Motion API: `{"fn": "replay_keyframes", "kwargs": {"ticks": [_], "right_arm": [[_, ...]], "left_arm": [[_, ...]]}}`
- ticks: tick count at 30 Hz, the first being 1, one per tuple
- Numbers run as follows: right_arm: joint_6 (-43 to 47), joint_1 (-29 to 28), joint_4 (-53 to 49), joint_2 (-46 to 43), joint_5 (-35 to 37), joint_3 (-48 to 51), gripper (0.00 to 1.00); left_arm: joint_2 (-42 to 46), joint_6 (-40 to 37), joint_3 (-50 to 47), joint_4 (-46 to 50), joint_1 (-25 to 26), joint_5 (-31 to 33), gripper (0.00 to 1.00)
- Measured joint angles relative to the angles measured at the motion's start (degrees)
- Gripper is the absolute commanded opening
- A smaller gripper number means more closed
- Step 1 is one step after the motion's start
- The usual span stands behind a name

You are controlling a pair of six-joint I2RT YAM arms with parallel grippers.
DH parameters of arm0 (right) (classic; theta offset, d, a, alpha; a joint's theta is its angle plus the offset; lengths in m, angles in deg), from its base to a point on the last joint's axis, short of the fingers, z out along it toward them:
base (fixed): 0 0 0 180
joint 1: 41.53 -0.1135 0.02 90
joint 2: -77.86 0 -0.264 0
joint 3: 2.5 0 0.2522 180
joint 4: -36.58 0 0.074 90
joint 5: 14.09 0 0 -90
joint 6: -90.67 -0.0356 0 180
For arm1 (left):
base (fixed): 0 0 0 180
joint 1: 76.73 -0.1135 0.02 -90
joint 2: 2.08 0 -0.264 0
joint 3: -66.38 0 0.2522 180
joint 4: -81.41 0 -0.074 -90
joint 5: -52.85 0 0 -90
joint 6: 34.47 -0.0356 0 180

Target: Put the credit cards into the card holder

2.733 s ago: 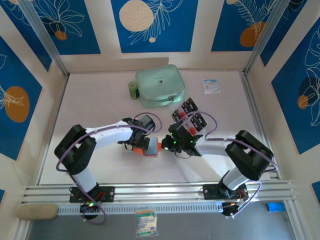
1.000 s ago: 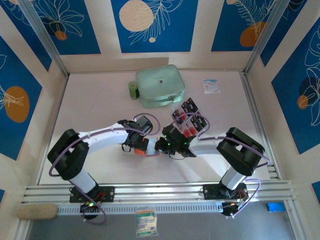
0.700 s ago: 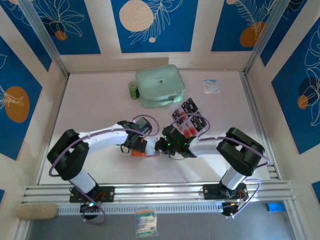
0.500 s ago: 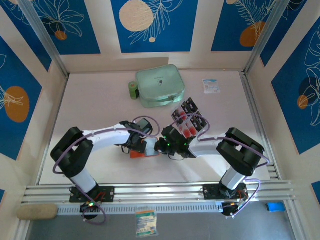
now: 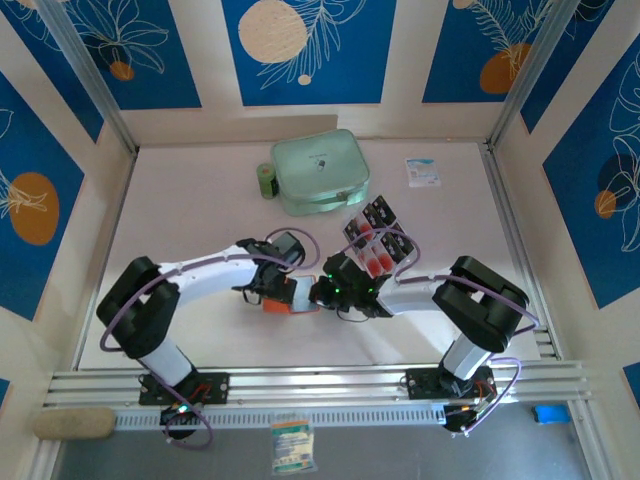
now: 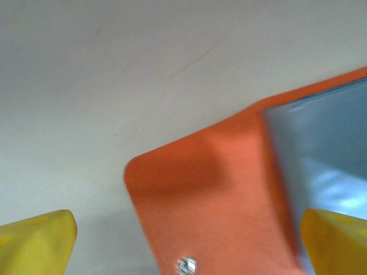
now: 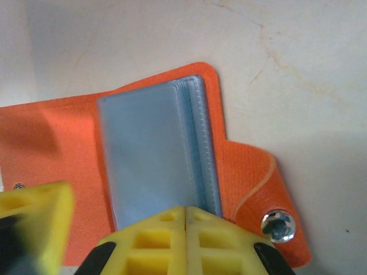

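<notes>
The card holder (image 7: pixel 241 172) is a small orange-red wallet lying open on the table, its greyish clear pockets (image 7: pixel 149 154) facing up and its snap button (image 7: pixel 278 225) on the right-hand flap. My right gripper (image 7: pixel 186 226) is shut, its tips resting on the near edge of the pockets, and I see nothing between them. My left gripper (image 6: pixel 189 246) is open and straddles the holder's other flap (image 6: pixel 218 200); its left finger stands clear of the flap's edge. In the top view both grippers meet at the holder (image 5: pixel 287 305). The credit cards (image 5: pixel 375 235), black with red, stand just behind the right wrist.
A mint-green zip case (image 5: pixel 320 172) lies at the back, with a small green roll (image 5: pixel 266 180) at its left. A white-and-blue packet (image 5: pixel 422 172) lies at the back right. The metal rail (image 5: pixel 320 380) runs along the near edge.
Since the earliest frame my right gripper has moved left onto the holder and the left arm has stayed over it. Over the last second the left gripper makes quick, small moves.
</notes>
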Motion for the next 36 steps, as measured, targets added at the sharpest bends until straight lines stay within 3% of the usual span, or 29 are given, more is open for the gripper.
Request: {"fn": "replay_keyframes", "kwargs": {"ticks": [9,17,26,36], "right_arm": [[-0.66,-0.37,0.13,0.00,0.39,0.02,0.00],[-1.07,-0.70,0.46,-0.02,0.66,0.20,0.00],[-1.27,-1.11,1.25,-0.04,0.98,0.66,0.00],[-2.08,-1.60,2.05,-0.52,1.46,1.53,0.00]], "left_arm": [[8.94,7.80,4.07,-8.13,0.11,-12.26,1.00],[11.52,21.14,-7.41,-23.67,1.64,-18.82,1.00],[15.43,30.25,-19.61,-37.44,2.58,-19.30,1.00],[19.10,29.73,-24.30,-38.56,1.64,-15.10,1.00]]}}
